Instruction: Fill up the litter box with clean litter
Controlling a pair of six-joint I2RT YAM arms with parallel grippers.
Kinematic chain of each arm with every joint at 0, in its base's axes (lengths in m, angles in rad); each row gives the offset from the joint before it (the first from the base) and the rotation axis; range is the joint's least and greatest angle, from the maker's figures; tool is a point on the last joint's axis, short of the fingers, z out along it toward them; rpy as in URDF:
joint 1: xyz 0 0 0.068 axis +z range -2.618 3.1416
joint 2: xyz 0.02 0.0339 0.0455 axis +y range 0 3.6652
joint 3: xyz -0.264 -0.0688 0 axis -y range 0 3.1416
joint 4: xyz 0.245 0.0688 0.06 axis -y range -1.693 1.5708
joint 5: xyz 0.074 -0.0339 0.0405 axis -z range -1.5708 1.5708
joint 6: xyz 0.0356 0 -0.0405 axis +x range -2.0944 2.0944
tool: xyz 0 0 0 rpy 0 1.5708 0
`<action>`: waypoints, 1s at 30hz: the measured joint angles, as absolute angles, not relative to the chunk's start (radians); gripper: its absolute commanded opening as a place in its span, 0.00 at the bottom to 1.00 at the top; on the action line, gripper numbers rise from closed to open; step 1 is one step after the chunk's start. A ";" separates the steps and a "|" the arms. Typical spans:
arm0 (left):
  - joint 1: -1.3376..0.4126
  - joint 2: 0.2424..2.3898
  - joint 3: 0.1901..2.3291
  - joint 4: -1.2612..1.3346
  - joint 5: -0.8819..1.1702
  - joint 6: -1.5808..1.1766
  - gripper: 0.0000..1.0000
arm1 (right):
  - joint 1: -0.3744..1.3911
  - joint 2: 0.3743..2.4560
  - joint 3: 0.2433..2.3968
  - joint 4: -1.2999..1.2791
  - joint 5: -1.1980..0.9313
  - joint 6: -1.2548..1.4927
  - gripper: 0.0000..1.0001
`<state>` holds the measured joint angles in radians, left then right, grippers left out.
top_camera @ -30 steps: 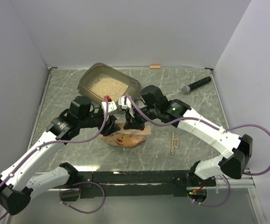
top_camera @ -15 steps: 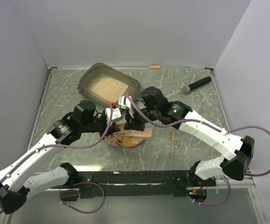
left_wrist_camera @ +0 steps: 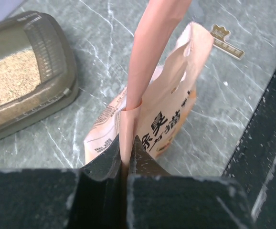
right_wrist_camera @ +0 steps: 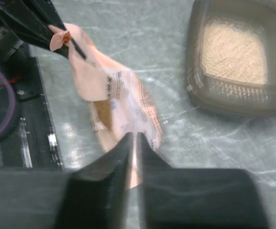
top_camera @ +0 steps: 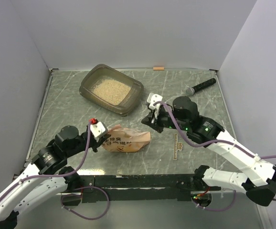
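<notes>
The litter box (top_camera: 93, 79), a grey-brown tray, stands at the back left with clean litter (top_camera: 110, 89) spread in it. The orange-pink pouch (top_camera: 128, 140) lies on the table in front of it. My left gripper (left_wrist_camera: 127, 151) is shut on a long pink strip (left_wrist_camera: 152, 43) at the pouch's left end, seen from above too (top_camera: 104, 137). My right gripper (top_camera: 146, 120) hangs to the right of the pouch, apart from it. Its jaws (right_wrist_camera: 134, 136) are shut; only a thin slit shows the pouch (right_wrist_camera: 128, 102) beyond. The box (right_wrist_camera: 238, 102) is at that view's upper right.
A black microphone-like stick (top_camera: 201, 86) lies at the back right. A small tan label (top_camera: 178, 145) is stuck to the table right of the pouch. The black rail (top_camera: 143, 181) runs along the near edge. Grey walls close in three sides.
The left arm has pulled back toward the near left, closing on the pouch's strip. The right gripper has come off the pouch and drawn away to the right. The pouch now lies lower.
</notes>
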<state>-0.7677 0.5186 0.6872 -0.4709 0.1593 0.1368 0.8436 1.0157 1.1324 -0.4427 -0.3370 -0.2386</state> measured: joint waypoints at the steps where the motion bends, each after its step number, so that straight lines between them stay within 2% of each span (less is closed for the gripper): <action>1: -0.767 0.516 0.678 -0.456 0.153 0.135 0.01 | 0.840 1.020 1.130 -0.445 -0.340 -0.234 0.00; 8: -0.770 0.503 0.655 -0.414 0.134 0.132 0.01 | 0.837 1.133 1.146 -0.517 -0.437 -0.258 0.00; 17: -0.777 0.456 0.627 -0.408 0.133 0.126 0.01 | 0.837 1.355 1.294 -0.591 -0.577 -0.299 0.00; 30: -0.780 0.456 0.625 -0.404 0.133 0.126 0.01 | 0.840 1.423 1.297 -0.585 -0.667 -0.311 0.00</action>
